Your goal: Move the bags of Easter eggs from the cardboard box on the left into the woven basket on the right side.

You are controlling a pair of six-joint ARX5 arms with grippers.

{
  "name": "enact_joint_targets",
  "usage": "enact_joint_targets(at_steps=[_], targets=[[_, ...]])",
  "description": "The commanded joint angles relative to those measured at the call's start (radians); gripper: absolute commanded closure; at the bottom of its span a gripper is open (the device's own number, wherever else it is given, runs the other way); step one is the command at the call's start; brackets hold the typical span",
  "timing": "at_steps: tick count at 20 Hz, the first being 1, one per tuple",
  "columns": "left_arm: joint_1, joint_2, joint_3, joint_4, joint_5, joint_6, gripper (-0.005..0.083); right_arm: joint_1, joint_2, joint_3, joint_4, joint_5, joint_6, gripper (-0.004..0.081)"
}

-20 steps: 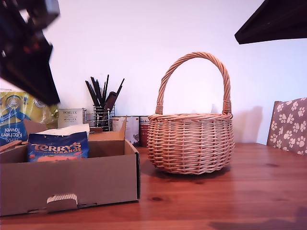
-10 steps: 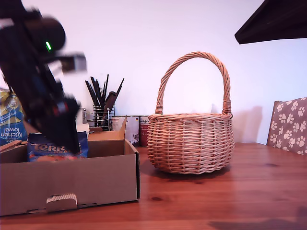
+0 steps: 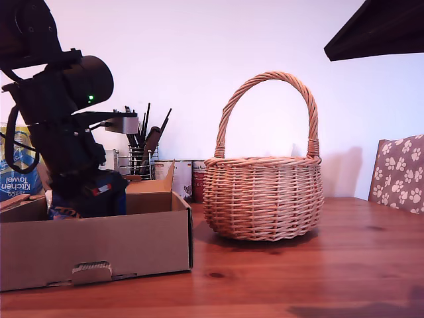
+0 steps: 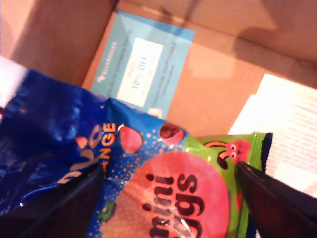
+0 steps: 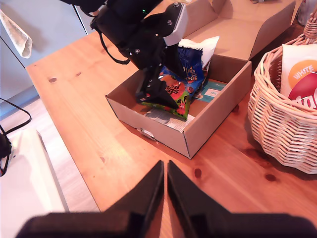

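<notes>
The cardboard box (image 3: 99, 245) stands at the exterior view's left, with my first gripper (image 3: 86, 199) lowered into it. In the first wrist view this gripper (image 4: 168, 198) is open, its fingers (image 4: 59, 203) either side of a blue Terry's Orange bag (image 4: 59, 129) with a pink and green mini eggs print. The second wrist view shows the same bag (image 5: 181, 91) under the first gripper (image 5: 161, 96). The woven basket (image 3: 263, 199) stands at the centre right with a red-and-white bag (image 5: 302, 74) inside. My second gripper (image 5: 165, 183) hangs shut high above the table.
A blue leaflet (image 4: 143, 64) and white paper (image 4: 292, 129) lie on the box floor. Behind the box are a kitchen towel pack (image 3: 16, 165), a utensil holder (image 3: 140, 142) and tins (image 3: 182, 175). A paw-print chair (image 3: 401, 172) stands at the exterior view's right. A dark arm part (image 3: 377, 30) hangs above.
The first arm has come down from the exterior view's upper left into the box and now hides the Terry's bag there. The basket has not moved.
</notes>
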Motion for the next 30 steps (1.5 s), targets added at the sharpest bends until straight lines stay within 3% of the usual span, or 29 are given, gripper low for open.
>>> enact_joint_targets(at_steps=[1, 4, 6, 9, 11, 21, 28, 30], targets=[[0.003, 0.109, -0.056, -0.057, 0.000, -0.026, -0.0011, 0.003, 0.000, 0.010, 0.008, -0.007, 0.000, 0.0783], [-0.011, 0.124, -0.056, -0.100, 0.001, -0.026, 0.0017, 0.003, 0.000, 0.010, 0.010, -0.007, 0.000, 0.0783], [-0.016, 0.123, -0.056, -0.120, 0.001, -0.026, 0.0172, 0.003, 0.000, 0.010, 0.010, -0.007, 0.000, 0.0783], [-0.016, 0.123, -0.056, -0.141, 0.002, -0.025, 0.0505, 0.003, 0.000, 0.010, 0.010, -0.007, 0.000, 0.0783], [-0.016, 0.123, -0.055, -0.143, 0.001, -0.025, 0.0576, 0.003, 0.000, 0.010, 0.010, -0.007, 0.000, 0.0783], [-0.019, 0.039, 0.081, -0.305, 0.039, -0.045, 0.0577, 0.003, 0.000, 0.010, 0.006, -0.006, 0.000, 0.0783], [-0.019, -0.181, 0.136, -0.283, 0.094, -0.070, 0.0577, 0.003, 0.000, 0.010, 0.006, -0.006, 0.000, 0.0783], [-0.021, -0.236, 0.137, -0.220, 0.183, -0.117, 0.0576, 0.003, 0.000, 0.010, 0.006, -0.006, 0.000, 0.0783]])
